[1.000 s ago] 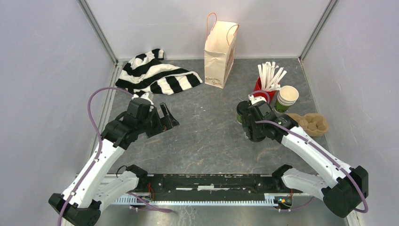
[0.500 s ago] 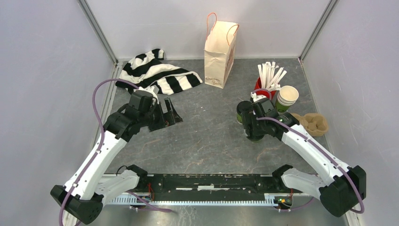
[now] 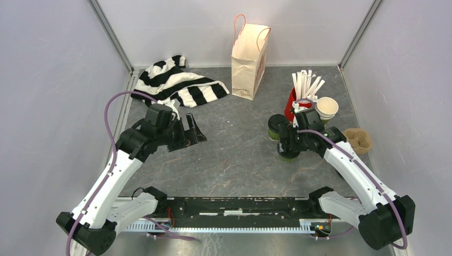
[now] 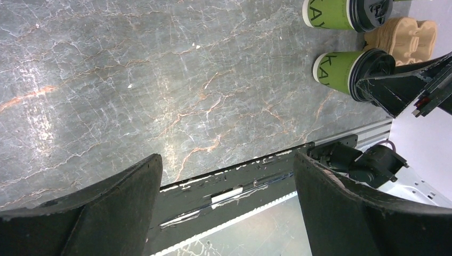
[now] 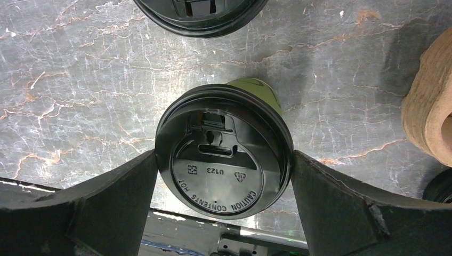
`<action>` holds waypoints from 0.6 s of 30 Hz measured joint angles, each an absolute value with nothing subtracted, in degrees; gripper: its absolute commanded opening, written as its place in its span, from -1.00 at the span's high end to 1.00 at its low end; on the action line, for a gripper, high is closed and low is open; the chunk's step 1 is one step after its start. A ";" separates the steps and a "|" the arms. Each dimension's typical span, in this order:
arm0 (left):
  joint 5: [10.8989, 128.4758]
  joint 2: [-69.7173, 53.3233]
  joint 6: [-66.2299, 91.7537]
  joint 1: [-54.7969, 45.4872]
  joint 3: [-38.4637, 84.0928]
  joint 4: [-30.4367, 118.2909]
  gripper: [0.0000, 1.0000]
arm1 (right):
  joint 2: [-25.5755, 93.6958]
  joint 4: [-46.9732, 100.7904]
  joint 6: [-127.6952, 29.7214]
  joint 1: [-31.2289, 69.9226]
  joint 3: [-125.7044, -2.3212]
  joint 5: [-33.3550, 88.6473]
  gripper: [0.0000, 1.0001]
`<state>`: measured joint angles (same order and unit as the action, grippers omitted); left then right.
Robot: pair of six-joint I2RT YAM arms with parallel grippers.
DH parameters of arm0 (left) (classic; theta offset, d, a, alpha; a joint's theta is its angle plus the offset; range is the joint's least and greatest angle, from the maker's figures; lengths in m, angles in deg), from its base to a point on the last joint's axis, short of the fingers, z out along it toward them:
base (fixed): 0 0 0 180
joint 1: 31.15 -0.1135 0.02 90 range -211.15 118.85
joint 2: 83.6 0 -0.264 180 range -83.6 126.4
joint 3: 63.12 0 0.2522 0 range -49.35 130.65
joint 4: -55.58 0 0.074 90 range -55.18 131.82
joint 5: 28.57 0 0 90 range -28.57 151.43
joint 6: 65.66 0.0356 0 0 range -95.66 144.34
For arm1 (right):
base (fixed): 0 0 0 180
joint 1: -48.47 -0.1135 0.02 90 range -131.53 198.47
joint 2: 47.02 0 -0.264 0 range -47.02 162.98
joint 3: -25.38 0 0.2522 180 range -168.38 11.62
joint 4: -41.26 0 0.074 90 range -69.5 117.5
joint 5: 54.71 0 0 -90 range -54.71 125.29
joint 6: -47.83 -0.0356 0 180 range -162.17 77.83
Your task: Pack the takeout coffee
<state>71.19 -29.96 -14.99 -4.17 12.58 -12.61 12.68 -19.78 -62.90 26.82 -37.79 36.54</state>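
Observation:
Two green takeout coffee cups with black lids stand right of centre: the far cup (image 3: 275,127) (image 4: 341,14) and the near cup (image 3: 288,156) (image 4: 346,69). My right gripper (image 3: 288,146) (image 5: 224,156) is open and hangs straight over the near cup. Its two fingers straddle the black lid (image 5: 224,173), close against the rim on both sides. The far cup's lid (image 5: 200,13) shows at the top edge of the right wrist view. My left gripper (image 3: 193,130) (image 4: 226,197) is open and empty above the table at the left.
A paper bag (image 3: 248,61) with orange handles stands upright at the back. A striped cloth (image 3: 176,85) lies at the back left. A red cup of white sticks (image 3: 292,101), stacked lidless cups (image 3: 326,109) and a cardboard carrier (image 3: 358,140) (image 5: 432,117) crowd the right side.
My right gripper has shifted slightly right, settling around the near cup's lid. The left arm drifted a little toward the back, its gripper still open.

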 measured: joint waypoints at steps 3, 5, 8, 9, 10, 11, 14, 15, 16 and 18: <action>71.51 -29.71 -14.99 -4.17 12.58 -12.61 -0.95 | 12.68 -19.78 -62.77 27.37 -37.79 36.04 -0.96; 71.80 -29.41 -14.99 -4.17 12.58 -12.61 -0.95 | 12.68 -19.81 -62.58 27.81 -37.79 35.69 -0.96; 72.15 -28.99 -14.99 -4.17 12.58 -12.59 -0.95 | 12.70 -19.78 -62.14 28.27 -37.79 35.06 -0.96; 72.17 -28.84 -14.99 -4.17 12.58 -12.59 -0.95 | 12.70 -19.78 -61.96 28.40 -37.79 34.73 -0.96; 72.23 -28.71 -14.99 -4.17 12.58 -12.59 -0.95 | 12.70 -19.78 -61.81 28.51 -37.79 34.47 -0.96; 72.32 -28.56 -14.97 -4.17 12.58 -12.57 -0.95 | 12.73 -19.81 -61.72 28.66 -37.79 34.21 -0.96; 72.65 -28.16 -14.97 -4.17 12.58 -12.52 -0.95 | 12.97 -20.37 -61.33 28.79 -38.16 34.45 -0.96; 72.76 -27.99 -14.97 -4.17 12.58 -12.52 -0.95 | 13.12 -20.70 -61.16 28.77 -38.57 34.80 -0.96; 73.02 -27.84 -14.97 -4.17 12.58 -12.50 -0.95 | 13.21 -21.12 -60.91 28.77 -39.03 35.25 -0.96; 73.61 -27.64 -14.97 -4.17 12.56 -12.46 -0.95 | 13.21 -21.82 -60.32 28.86 -40.39 36.48 -0.96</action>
